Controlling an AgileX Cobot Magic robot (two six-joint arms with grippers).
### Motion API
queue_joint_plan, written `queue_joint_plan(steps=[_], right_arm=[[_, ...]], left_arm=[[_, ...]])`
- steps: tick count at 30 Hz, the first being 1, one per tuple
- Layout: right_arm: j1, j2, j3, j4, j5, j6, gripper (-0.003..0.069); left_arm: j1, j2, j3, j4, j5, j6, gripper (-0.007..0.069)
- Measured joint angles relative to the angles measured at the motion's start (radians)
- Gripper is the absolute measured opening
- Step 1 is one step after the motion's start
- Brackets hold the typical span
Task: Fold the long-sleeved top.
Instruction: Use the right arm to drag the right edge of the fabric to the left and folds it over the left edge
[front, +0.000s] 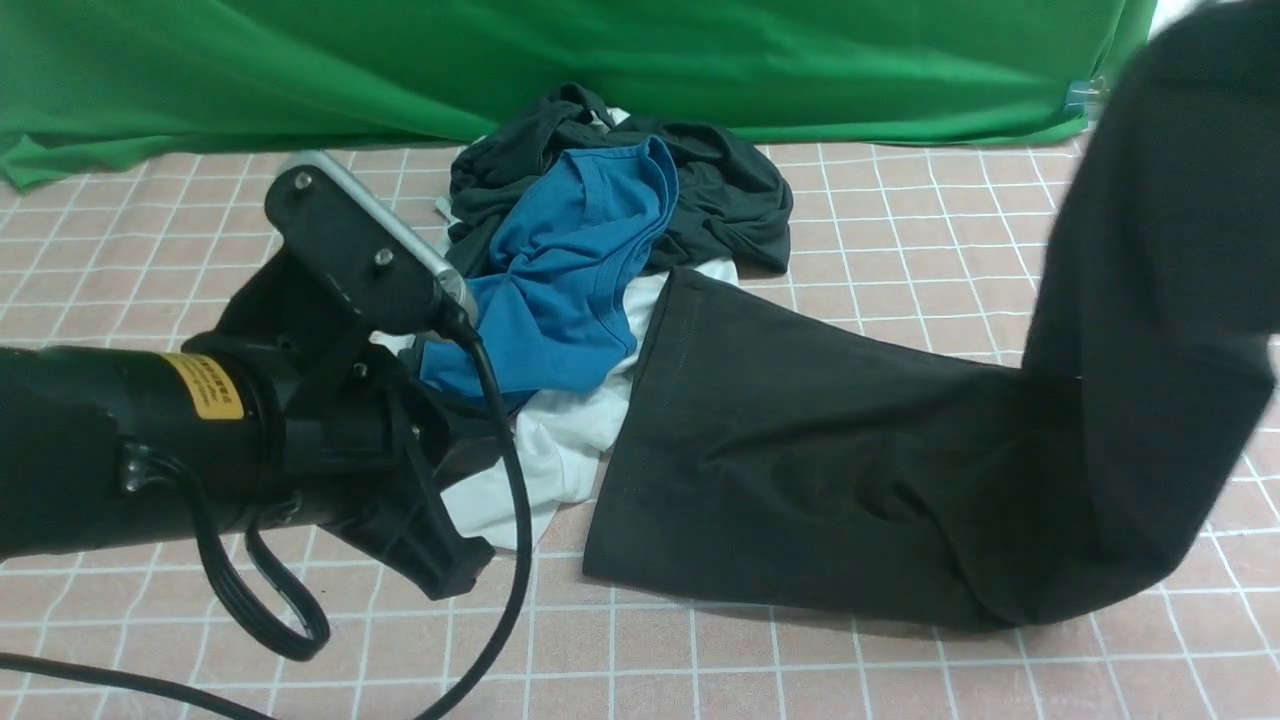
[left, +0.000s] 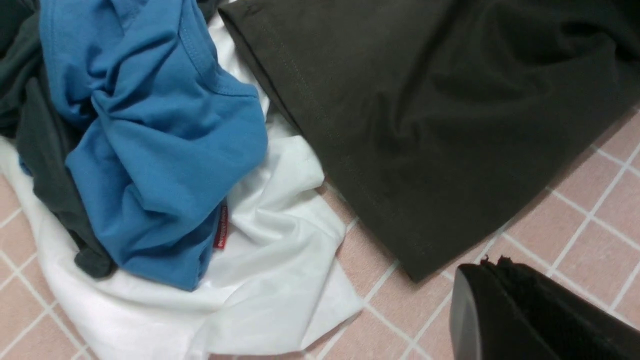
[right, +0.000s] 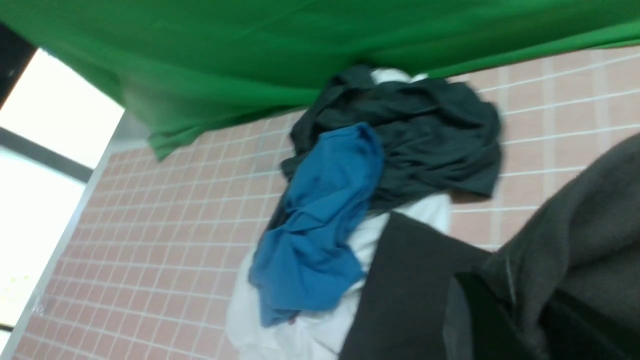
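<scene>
While the right fingers (right: 505, 320) pinch the top (front: 820, 470) aloft and the left fingers (left: 500, 310) press together empty, the soft, heavy cloth sags, so its hem suits gripping.

A staged recording studio — a green backdrop cloth (front: 640, 60) hangs at twelve o'clock behind a pink gridded bench (front: 900, 220).

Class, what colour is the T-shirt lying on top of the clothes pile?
Blue T-shirt, clearest in the left wrist view.
</scene>
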Motion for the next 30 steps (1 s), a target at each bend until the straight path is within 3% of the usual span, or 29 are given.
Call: queue_joint_plan(steps=[7, 16, 30], right_arm=[[0.217, 0.147, -0.001, 0.01, -0.172, 0.0, 0.0097], [0.408, 0.31, -0.114, 0.026, -0.27, 0.0, 0.0097], [0.525, 0.5, -0.234, 0.03, -0.314, 0.003, 0.0097]], left_arm=[[0.0, -0.088, 0.0, 0.192, 0.0, -0.183, 0.0018], [0.0, -0.114, 0.0, 0.235, 0.007, -0.236, 0.0018], [0.0, -0.114, 0.0, 0.239, 0.019, -0.237, 0.0018]])
